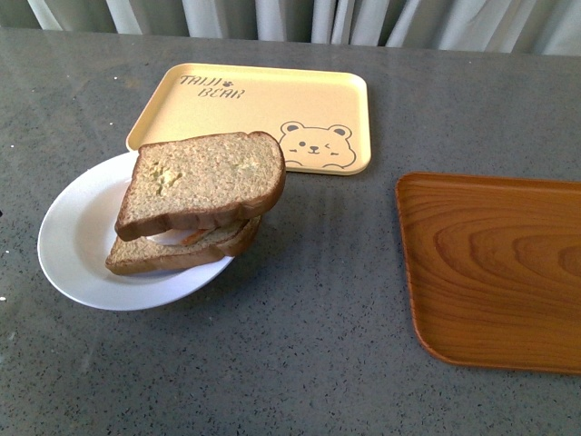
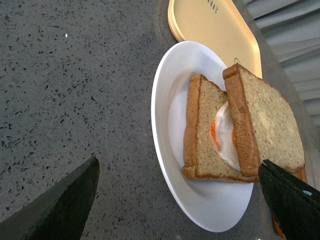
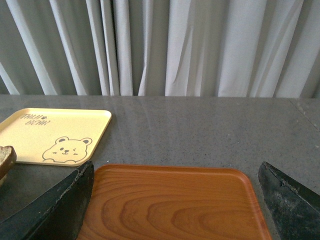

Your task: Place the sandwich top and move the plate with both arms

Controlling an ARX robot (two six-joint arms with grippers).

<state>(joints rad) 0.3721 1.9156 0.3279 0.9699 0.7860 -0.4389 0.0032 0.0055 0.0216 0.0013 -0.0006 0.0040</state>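
Both sets of jaws stand wide apart with nothing between them. Your left gripper (image 2: 178, 165) hangs to the left of the plate, and your right gripper (image 3: 176, 165) hangs short of the near edge of the wood-grain tray (image 1: 495, 272).

The grey table (image 1: 300, 363) carries that tray on its right side and a yellow bear tray (image 1: 272, 104) further back. The white plate (image 1: 68, 245) sits at the left, just in front of the yellow tray.

The sandwich top (image 1: 204, 182) already lies on the stack. It is skewed, and it overhangs the lower slice (image 1: 145, 257) and the fried egg (image 2: 225, 135) on the side facing the trays.

Expect the plate to be stiff, glazed and probably slick, with a low rim that gives little to pinch. Take it at opposite edges; the bare left rim is the easy one.

The bread is light and soft, and it could slide on the egg, so keep the plate level.
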